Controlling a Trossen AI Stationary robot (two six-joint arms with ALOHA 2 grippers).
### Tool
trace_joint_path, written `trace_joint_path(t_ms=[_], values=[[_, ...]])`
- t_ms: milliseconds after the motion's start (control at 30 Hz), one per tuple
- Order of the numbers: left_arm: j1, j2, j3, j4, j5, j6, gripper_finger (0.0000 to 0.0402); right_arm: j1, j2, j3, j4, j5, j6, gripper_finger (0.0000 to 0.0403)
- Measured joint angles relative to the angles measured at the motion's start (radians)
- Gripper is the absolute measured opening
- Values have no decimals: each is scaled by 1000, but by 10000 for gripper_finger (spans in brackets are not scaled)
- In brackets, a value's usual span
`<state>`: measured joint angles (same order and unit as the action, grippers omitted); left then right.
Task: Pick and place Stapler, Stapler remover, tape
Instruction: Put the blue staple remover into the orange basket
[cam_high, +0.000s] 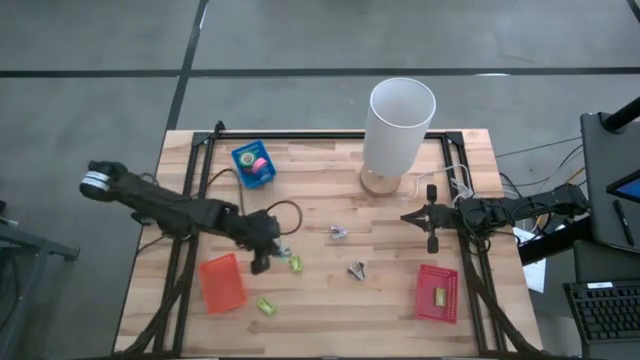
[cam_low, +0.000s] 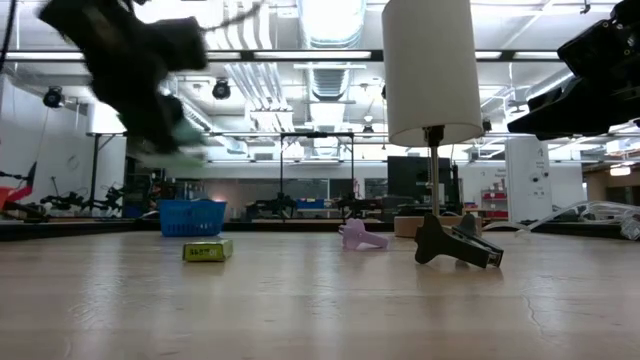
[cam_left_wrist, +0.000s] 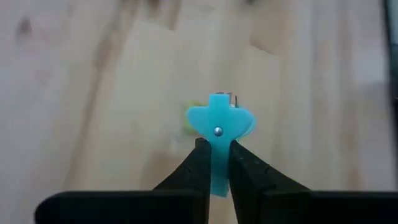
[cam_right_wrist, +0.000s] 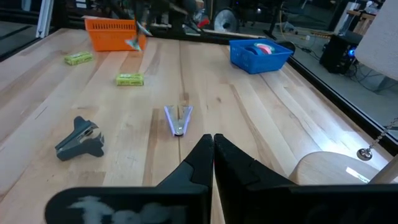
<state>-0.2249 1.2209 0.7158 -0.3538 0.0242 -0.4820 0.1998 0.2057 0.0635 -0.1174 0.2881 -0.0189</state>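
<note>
My left gripper (cam_high: 264, 256) hangs over the table's left half, shut on a teal staple remover (cam_left_wrist: 219, 126), between the orange basket (cam_high: 222, 282) and a small yellow-green block (cam_high: 295, 263) that may be a stapler. A second such block (cam_high: 265, 305) lies nearer the front edge. A lilac staple remover (cam_high: 340, 232) and a dark grey one (cam_high: 357, 270) lie flat on the wood mid-table. Rolls of tape (cam_high: 258, 165) sit in the blue basket (cam_high: 243, 157) at the far left. My right gripper (cam_high: 415, 217) waits shut at the right, holding nothing. My left gripper pinches the teal staple remover's narrow end (cam_left_wrist: 215, 168) between its two fingers. The wide winged part with its rivet (cam_left_wrist: 217, 130) sticks out past the fingertips. The fingers slant down from the table's left side. The remover is lifted clear of the table.
A white lamp (cam_high: 400, 120) stands on a round wooden base at the far middle, its pull chain hanging near my right gripper. A red basket (cam_high: 437, 292) holding a yellow item lies at the front right. Bare wood lies along the front edge between the two baskets.
</note>
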Motion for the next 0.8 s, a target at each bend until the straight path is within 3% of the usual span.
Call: trace_joint_path(t_ms=[400,800], values=[[-283,-263,0,-215,-7,-426,37,0,0,0,-1,0,0,9],[-452,-320,0,-378,72,-880,36,0,0,0,-1,0,0,9]])
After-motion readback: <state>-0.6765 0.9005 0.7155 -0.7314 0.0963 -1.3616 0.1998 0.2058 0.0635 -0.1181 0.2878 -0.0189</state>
